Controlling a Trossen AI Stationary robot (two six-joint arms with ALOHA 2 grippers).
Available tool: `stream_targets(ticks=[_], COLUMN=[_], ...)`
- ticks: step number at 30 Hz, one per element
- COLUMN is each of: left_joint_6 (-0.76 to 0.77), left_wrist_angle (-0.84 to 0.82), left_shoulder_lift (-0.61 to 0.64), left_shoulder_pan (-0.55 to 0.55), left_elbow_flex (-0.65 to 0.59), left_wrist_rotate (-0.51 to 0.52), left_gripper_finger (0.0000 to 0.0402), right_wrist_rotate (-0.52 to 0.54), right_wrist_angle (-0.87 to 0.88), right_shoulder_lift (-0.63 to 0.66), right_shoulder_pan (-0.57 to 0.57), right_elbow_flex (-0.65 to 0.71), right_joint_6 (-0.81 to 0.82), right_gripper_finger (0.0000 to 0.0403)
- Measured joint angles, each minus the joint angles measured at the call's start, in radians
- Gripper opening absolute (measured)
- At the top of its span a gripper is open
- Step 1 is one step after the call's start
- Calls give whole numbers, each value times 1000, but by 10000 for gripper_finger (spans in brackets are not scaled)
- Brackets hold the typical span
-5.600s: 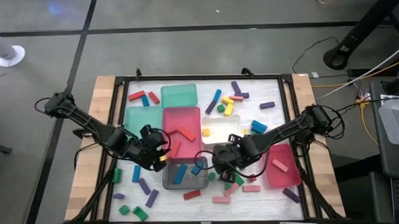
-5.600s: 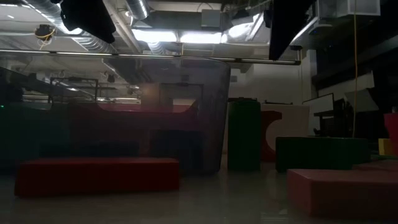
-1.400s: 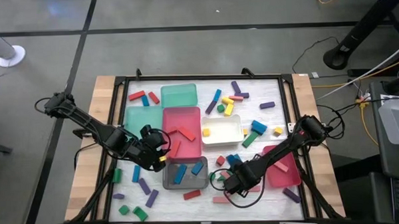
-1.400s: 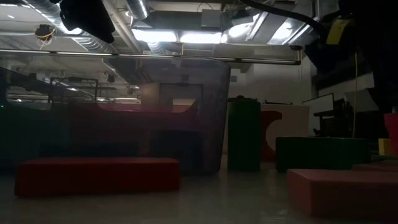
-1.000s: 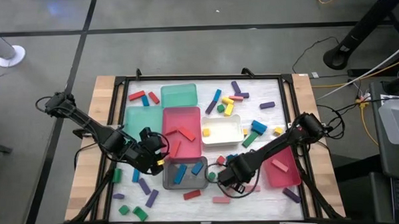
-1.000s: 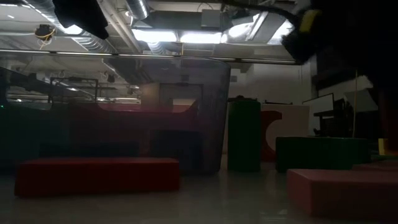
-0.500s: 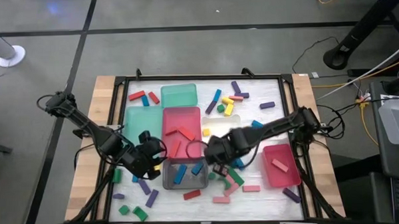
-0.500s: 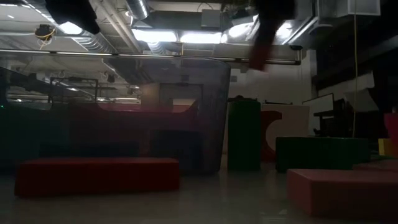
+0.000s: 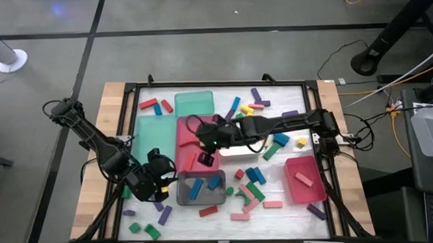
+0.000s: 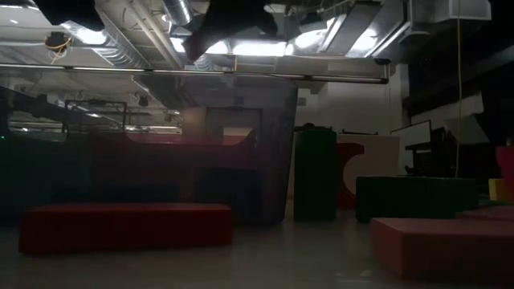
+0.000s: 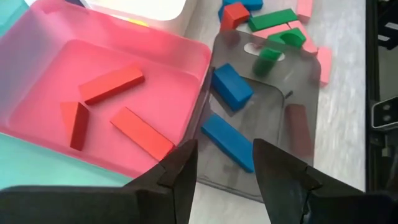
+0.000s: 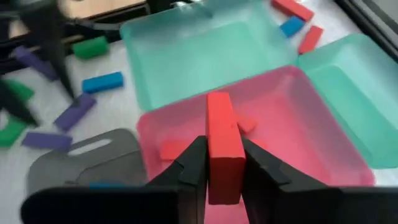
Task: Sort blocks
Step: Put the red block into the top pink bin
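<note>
My right gripper [image 12: 222,163] is over the pink tray [image 9: 189,127], fingers clamped on a red block [image 12: 221,144] held upright above the tray floor; other red blocks [image 11: 112,84] already lie inside. My left gripper [image 11: 224,163] hovers open, holding nothing, at the left edge of the grey tray [image 11: 273,118], which has two blue blocks [image 11: 231,86] in it. Loose blocks sit scattered on the table [image 9: 302,104]

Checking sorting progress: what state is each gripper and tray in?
Right gripper: shut on red block, above red tray.
Left gripper: open, empty.
Red tray: holds red blocks.
Grey tray: holds blue blocks.
</note>
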State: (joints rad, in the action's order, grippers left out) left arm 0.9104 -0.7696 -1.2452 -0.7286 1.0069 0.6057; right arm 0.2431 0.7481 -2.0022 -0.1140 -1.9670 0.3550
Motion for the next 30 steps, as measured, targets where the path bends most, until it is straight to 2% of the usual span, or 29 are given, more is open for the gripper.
stream_targets(ticks=[7,21,24,27,30], left_joint_6=[26,25,25,26,26], left_wrist_angle=[-6,-5,-5,-4,-4], left_shoulder_lift=[1,1,1,1,1], left_shoulder_pan=[-38,-44,-44,-44,-44], left_elbow_flex=[0,0,0,0,0], left_wrist_rotate=[0,-1,-40,-75,-82], left_gripper_finger=[143,143,143,143,143], right_wrist_rotate=[-60,-70,-80,-80,-78], right_wrist_angle=[-22,-18,-12,-12,-13], right_shoulder_lift=[-14,-14,-14,-14,-14], right_shoulder_pan=[52,62,62,62,62], right_elbow_flex=[1,1,1,1,1], right_joint_6=[-1,-50,-50,-50,-49], right_gripper_finger=[76,76,77,89,120])
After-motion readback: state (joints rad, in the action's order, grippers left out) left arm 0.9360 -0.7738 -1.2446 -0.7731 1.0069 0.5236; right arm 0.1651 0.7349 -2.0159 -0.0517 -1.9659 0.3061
